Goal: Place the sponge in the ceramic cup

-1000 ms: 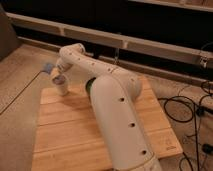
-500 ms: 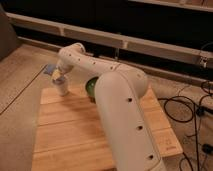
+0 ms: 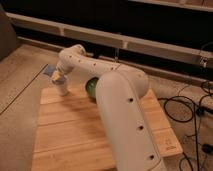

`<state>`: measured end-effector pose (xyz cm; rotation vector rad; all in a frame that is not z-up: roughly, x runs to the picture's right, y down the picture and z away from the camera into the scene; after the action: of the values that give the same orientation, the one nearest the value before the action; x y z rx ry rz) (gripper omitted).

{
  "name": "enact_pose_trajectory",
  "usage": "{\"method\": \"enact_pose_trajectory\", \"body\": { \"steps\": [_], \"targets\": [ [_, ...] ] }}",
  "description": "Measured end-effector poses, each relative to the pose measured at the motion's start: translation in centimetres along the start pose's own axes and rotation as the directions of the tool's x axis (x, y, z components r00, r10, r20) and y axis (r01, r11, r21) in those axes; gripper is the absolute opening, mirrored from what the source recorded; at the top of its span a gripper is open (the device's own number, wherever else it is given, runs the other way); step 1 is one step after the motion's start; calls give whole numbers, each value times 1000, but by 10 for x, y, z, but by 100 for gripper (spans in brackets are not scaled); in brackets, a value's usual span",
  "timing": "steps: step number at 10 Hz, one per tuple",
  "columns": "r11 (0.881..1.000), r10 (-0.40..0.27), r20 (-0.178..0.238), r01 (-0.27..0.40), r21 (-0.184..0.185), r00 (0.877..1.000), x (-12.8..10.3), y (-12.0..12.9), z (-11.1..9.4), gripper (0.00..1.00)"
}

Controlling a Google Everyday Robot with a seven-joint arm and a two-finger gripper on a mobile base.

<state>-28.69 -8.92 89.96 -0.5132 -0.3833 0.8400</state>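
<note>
While tool [image 3: 58, 78] grips sponge [image 3: 49, 70], ceramic cup [image 3: 62, 90] just beneath: placing step; next needs centring over mouth, release.

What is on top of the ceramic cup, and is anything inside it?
The gripper sits right over the ceramic cup, with the sponge at its upper left. The cup's inside is covered.

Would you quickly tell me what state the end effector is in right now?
End effector: closed on the sponge, just above the cup.
</note>
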Motion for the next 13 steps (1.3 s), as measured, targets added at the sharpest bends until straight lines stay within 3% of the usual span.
{"method": "enact_pose_trajectory", "body": {
  "steps": [3, 5, 7, 10, 13],
  "targets": [
    [999, -4, -29, 3, -37, 1000, 6, 12, 6, 33],
    [999, 15, -63, -17, -29, 998, 18, 5, 6, 56],
    [999, 31, -76, -32, -11, 997, 23, -3, 2, 70],
    [999, 40, -79, -40, 11, 996, 23, -11, -3, 73],
    [1000, 30, -72, -30, 4, 997, 17, -6, -1, 73]
  ]
}}
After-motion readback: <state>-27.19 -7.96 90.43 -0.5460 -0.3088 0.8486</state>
